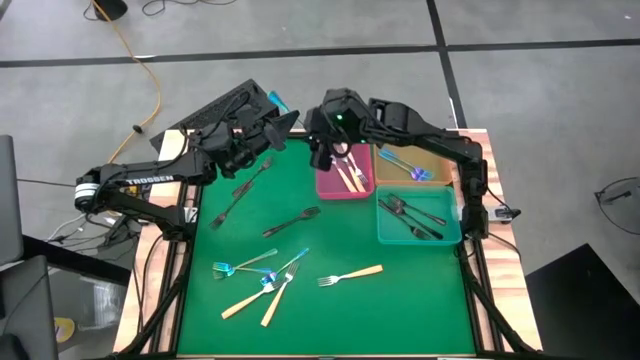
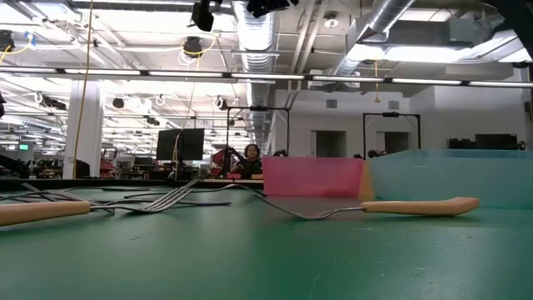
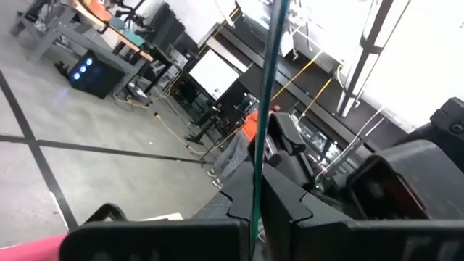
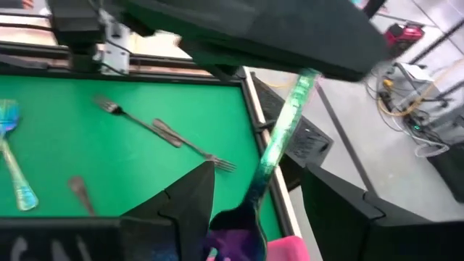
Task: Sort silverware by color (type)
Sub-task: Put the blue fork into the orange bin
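An iridescent blue fork (image 4: 283, 130) hangs in the air over the far part of the green mat (image 1: 330, 310), between my two grippers. My left gripper (image 1: 283, 125) is shut on it. In the left wrist view the fork (image 3: 264, 109) runs away from the fingers, thin edge toward the camera. My right gripper (image 1: 320, 145) is open, its fingers (image 4: 196, 196) standing on either side of the fork's head (image 4: 235, 232); whether they touch it I cannot tell. Loose on the mat lie dark forks (image 1: 250, 185), blue forks (image 1: 240, 266) and tan-handled forks (image 1: 350, 275). My left gripper pinches the blue fork's handle (image 3: 255, 181) between its two shut fingers, coming nearly level from the table's left. The fork is lifted clear of the mat and slants across to my right gripper, its head end lower.
At the far right stand a pink tray (image 1: 330, 185) with tan-handled forks, a yellow tray (image 1: 440, 158) with blue forks and a teal tray (image 1: 390, 235) with dark forks. A black keyboard (image 1: 225, 108) lies beyond the mat's far left corner. The mat's near right part is bare.
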Tool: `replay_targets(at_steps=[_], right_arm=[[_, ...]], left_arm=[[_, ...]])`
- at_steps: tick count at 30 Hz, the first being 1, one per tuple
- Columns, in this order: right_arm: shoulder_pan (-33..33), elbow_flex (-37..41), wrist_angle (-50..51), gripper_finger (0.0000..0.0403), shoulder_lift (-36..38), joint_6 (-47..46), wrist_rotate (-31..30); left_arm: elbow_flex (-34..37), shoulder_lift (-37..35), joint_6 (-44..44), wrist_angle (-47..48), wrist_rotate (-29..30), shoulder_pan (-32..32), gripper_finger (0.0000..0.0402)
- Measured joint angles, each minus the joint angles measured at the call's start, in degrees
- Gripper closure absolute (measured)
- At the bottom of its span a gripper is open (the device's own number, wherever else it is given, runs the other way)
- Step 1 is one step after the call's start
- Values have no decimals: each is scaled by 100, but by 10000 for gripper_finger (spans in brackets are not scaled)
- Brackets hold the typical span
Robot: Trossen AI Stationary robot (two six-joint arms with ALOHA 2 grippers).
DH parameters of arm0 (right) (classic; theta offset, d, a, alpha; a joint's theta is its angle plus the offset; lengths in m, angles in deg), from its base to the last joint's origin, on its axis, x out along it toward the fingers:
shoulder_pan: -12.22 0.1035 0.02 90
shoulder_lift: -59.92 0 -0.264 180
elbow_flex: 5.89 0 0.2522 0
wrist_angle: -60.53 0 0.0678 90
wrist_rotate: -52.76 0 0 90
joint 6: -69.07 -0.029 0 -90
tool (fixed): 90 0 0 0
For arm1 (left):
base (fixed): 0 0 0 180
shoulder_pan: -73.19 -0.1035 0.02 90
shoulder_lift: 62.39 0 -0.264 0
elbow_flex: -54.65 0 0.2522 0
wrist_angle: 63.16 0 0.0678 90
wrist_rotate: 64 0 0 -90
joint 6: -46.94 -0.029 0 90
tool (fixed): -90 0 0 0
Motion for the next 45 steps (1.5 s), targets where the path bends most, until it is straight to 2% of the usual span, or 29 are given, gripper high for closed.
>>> replay_targets(at_steps=[13, 28, 33, 45], right_arm=[[118, 0, 97, 180, -11, 138, -800], [105, 0, 83, 185, -11, 235, -914], [105, 0, 87, 217, -11, 302, -913], [105, 0, 293, 336, -15, 316, -771]], left_arm=[[0, 0, 28, 130, 74, 0, 401], [0, 2, 31, 429, 228, 2, 401], [0, 2, 26, 440, 229, 2, 401], [0, 96, 0, 451, 76, 0, 401]])
